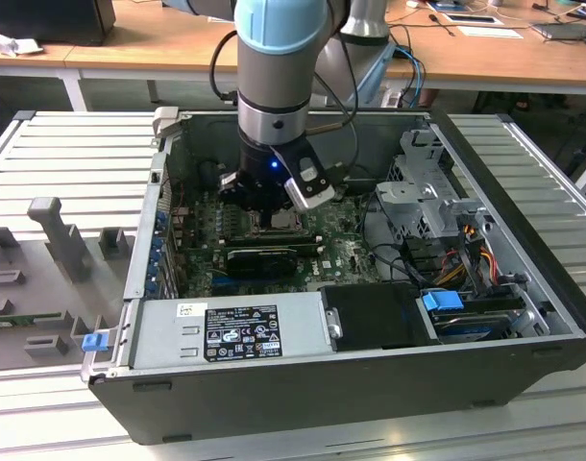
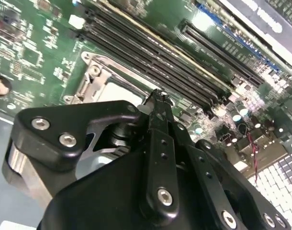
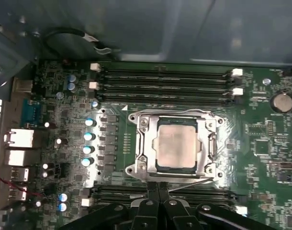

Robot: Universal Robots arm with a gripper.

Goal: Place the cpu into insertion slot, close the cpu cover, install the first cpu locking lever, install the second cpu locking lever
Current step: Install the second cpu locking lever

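The cpu (image 3: 177,143) lies tan-silver and flat in the insertion slot (image 3: 136,117) on the green board. The cpu cover (image 3: 145,143), a dark-silver frame, lies down around it, and the chip's face shows through its window. A thin metal lever (image 3: 189,180) runs along the socket edge nearest my fingertips, and another (image 3: 214,143) lies along the opposite side. My gripper (image 3: 158,188) is shut, its black fingers pressed together right at that near edge of the socket. In the second wrist view the gripper (image 2: 158,98) tips sit just over the socket rim (image 2: 95,76). In the exterior view the gripper (image 1: 274,213) reaches down into the open case.
Long black memory slots (image 3: 165,79) flank the socket on two sides. A row of capacitors (image 3: 88,136) stands beside it. The case wall (image 3: 136,28) rises close behind. The power supply (image 1: 235,331), drive cage (image 1: 423,197) and loose cables (image 1: 466,250) crowd the case.
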